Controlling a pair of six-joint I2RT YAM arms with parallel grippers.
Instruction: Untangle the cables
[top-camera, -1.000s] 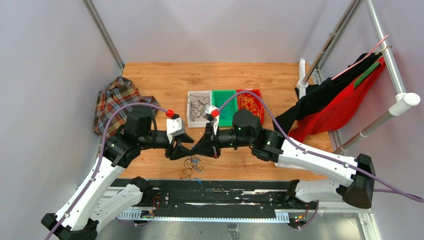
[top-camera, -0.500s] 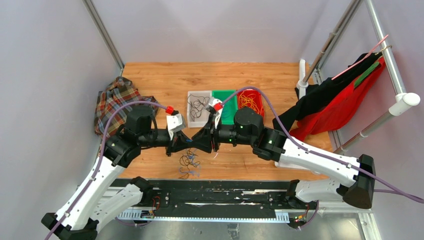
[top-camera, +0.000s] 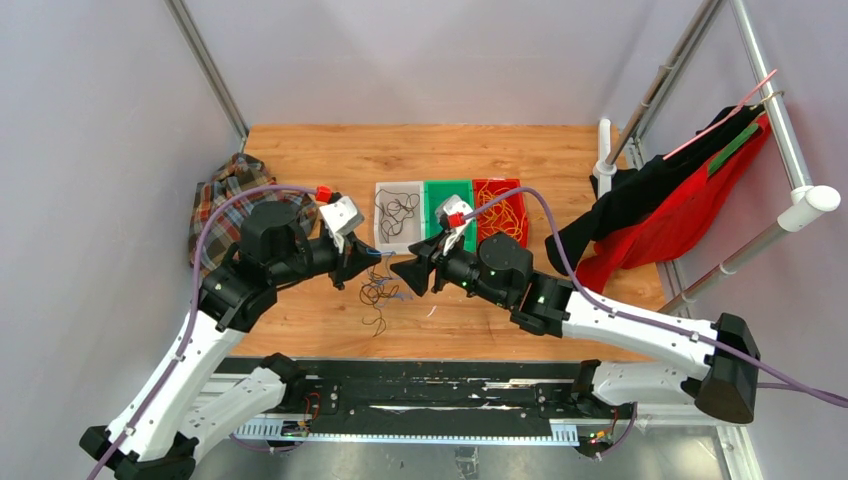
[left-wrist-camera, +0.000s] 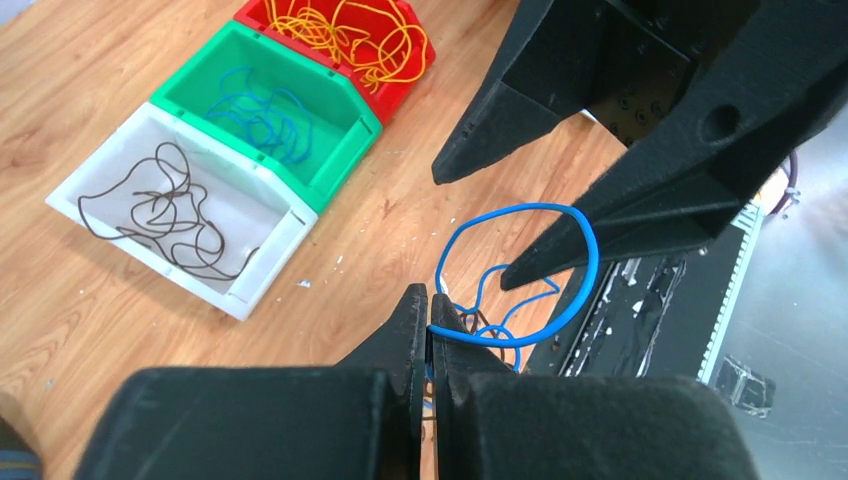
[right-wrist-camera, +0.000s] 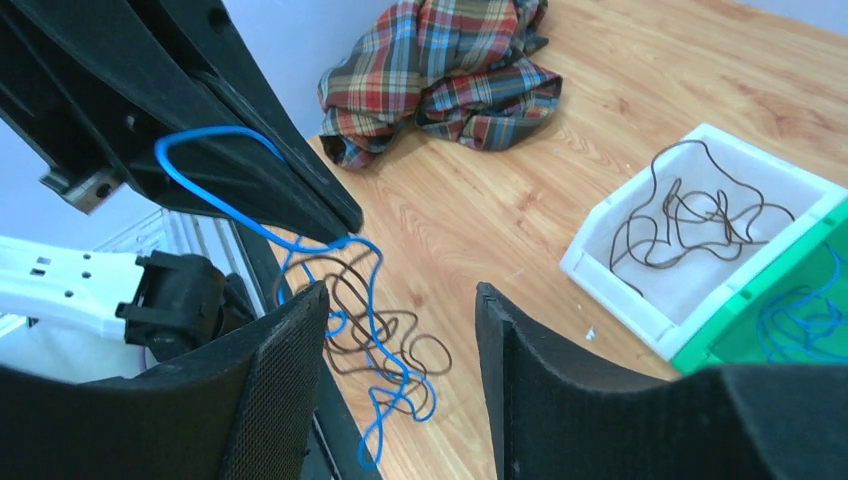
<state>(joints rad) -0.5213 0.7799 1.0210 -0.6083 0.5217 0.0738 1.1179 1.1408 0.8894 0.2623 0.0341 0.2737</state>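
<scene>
Left fingers (left-wrist-camera: 400, 335) have clenched on the blue cable (left-wrist-camera: 590, 262) and lifted. Right fingers (right-wrist-camera: 285, 350) have released and stand apart. The black-and-blue tangle (top-camera: 377, 297) trails below, at 6 o'clock of the white bin (top-camera: 378, 215). Judgement: the hand-over is done, but the cables are not yet separated.

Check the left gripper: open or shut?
Shut. The left gripper has its tips pressed together, pinching the blue cable.
</scene>
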